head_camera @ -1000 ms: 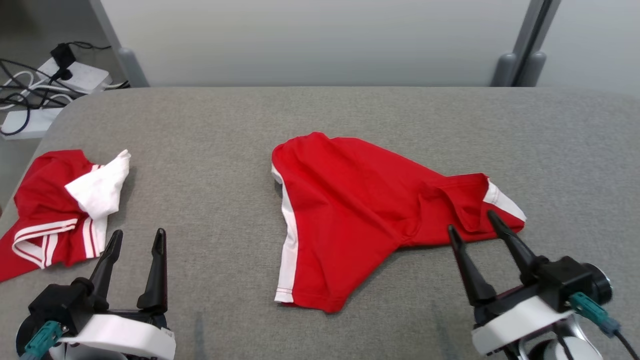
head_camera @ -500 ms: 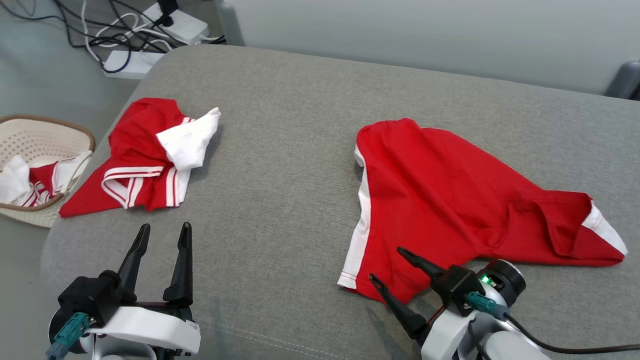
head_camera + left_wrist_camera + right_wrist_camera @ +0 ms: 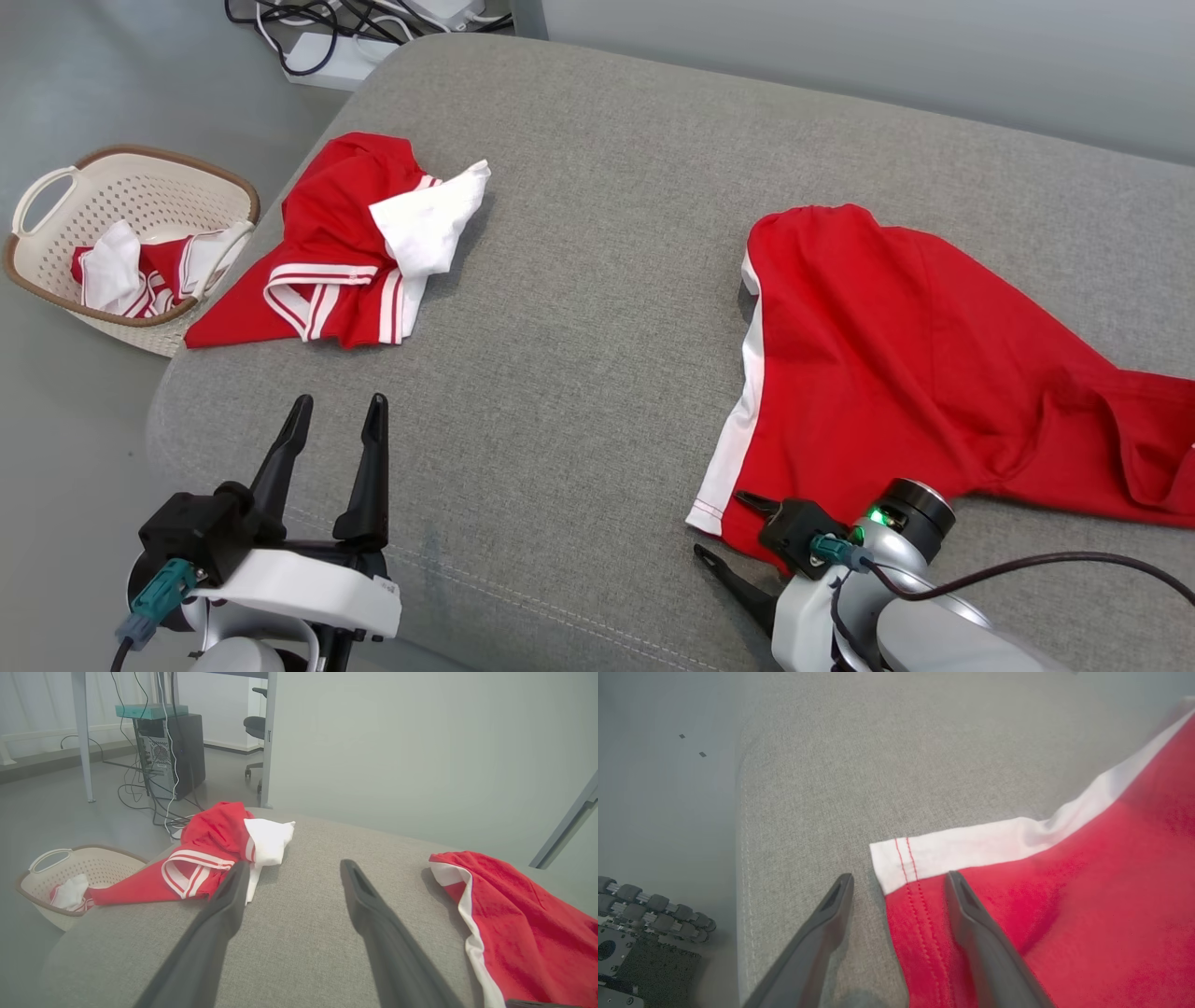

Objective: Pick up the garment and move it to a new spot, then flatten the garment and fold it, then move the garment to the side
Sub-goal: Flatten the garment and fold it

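Swung from the sleeve to the near hem corner, the right gripper [image 3: 719,523], fingers spread (left gripper [image 3: 340,401] likewise, idle), straddles the white-banded edge of the red garment [image 3: 887,373] lying on the grey cushion [image 3: 579,355]; it should sink lower and pinch the cloth right at the stitching.

Red garment [image 3: 896,355], white side stripe; grey table [image 3: 607,280].
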`<state>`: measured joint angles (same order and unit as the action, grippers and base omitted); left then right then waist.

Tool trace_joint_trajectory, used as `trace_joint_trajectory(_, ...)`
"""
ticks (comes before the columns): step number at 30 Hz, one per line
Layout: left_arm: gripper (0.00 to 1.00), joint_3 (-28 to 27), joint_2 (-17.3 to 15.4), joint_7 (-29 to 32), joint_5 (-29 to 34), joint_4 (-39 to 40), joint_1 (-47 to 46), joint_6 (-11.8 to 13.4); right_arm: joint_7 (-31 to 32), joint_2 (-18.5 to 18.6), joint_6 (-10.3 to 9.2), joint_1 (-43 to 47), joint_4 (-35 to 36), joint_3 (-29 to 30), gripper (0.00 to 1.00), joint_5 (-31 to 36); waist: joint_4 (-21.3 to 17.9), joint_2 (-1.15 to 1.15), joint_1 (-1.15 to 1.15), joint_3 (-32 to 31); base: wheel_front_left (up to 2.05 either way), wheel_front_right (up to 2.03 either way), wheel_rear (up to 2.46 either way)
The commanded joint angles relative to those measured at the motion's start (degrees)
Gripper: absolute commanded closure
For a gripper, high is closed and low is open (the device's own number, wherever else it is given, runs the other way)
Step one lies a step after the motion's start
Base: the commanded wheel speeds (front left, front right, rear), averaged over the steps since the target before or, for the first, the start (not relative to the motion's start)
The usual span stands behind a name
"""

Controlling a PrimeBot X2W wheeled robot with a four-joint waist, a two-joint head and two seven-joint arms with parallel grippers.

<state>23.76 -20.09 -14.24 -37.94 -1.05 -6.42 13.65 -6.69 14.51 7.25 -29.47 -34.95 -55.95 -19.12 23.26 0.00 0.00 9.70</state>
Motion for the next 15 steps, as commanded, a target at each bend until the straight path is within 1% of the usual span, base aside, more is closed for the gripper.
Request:
trace_joint_trajectory(1, 0.0, -2.8, -0.8, -0.7, 0.8, 0.6, -2.9, -0.5, 0.0, -0.8, 0.24, -1.1, -0.6, -1.0, 0.0, -0.3, 0.1, 0.0, 0.0, 0.2, 0.0, 0.0, 0.0)
trace_joint_trajectory(4, 0.0, -3.5, 0.0, -0.7, 1.4, 0.1, -2.9, -1.3, -0.1, -1.6, 0.24, -2.4, -3.6, -2.8, 0.0, -0.8, 0.0, 0.0, 0.0, 0.2, 0.0, 0.0, 0.0)
trace_joint_trajectory(5, 0.0, -3.7, 0.2, -0.7, 1.6, -0.2, -2.8, -1.6, -0.1, -1.8, 0.24, -2.7, -4.6, -3.1, 0.09, -1.2, -0.1, 0.0, 0.0, 0.2, 0.0, 0.0, 0.0)
trace_joint_trajectory(6, 0.0, -3.9, 0.4, -0.7, 1.8, -0.4, -2.8, -1.8, -0.1, -2.1, 0.24, -2.9, -5.5, -3.4, 0.55, -1.5, -0.2, 0.0, 0.0, 0.2, 0.0, 0.0, 0.0)
trace_joint_trajectory(8, 0.0, -4.3, 0.7, -0.7, 2.1, -0.7, -2.9, -2.4, -0.5, -2.5, 0.24, -3.3, -6.9, -3.9, 1.0, -2.2, -0.4, 0.0, 0.0, 0.1, 0.0, 0.0, 0.0)
trace_joint_trajectory(15, 0.0, -5.5, 1.3, -0.7, 3.3, -1.5, -3.0, -3.7, -3.0, -2.6, 0.24, -3.7, -9.4, -3.2, 1.0, -4.9, -2.5, 0.0, 0.0, -0.2, 0.0, 0.0, 0.0)
